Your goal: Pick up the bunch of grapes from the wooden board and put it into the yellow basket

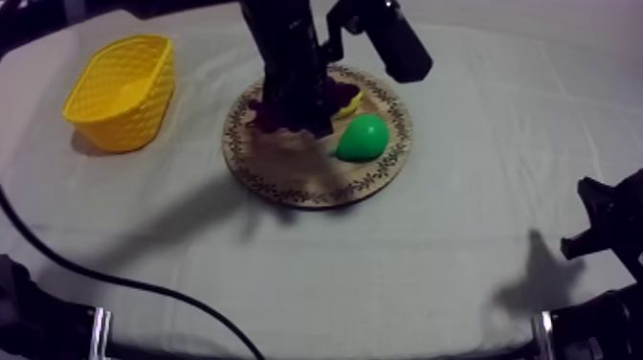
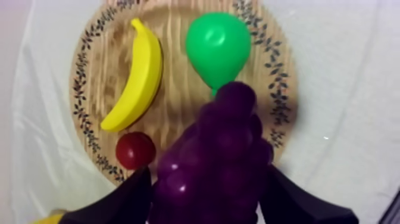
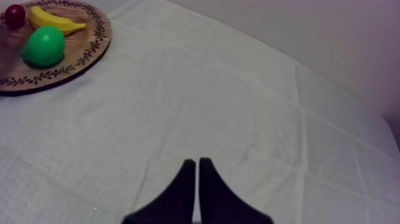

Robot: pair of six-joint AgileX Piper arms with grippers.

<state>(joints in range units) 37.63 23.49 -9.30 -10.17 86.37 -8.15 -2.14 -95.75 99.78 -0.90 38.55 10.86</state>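
The left tool (image 2: 207,182) clamps the bunch of grapes (image 2: 220,149) over the wooden board (image 2: 175,95). The right tool (image 3: 197,162) is pressed together.

Two black robot arms
The left arm (image 1: 287,48) is black, thick and blocky. The left end effector (image 2: 207,176) has two wide black fingers (image 2: 128,199). The right end effector (image 3: 197,162) has smooth black fingers (image 3: 181,196) that get thin at the tips. The right arm (image 1: 612,230) is black too, with a shiny silver band (image 1: 543,333).
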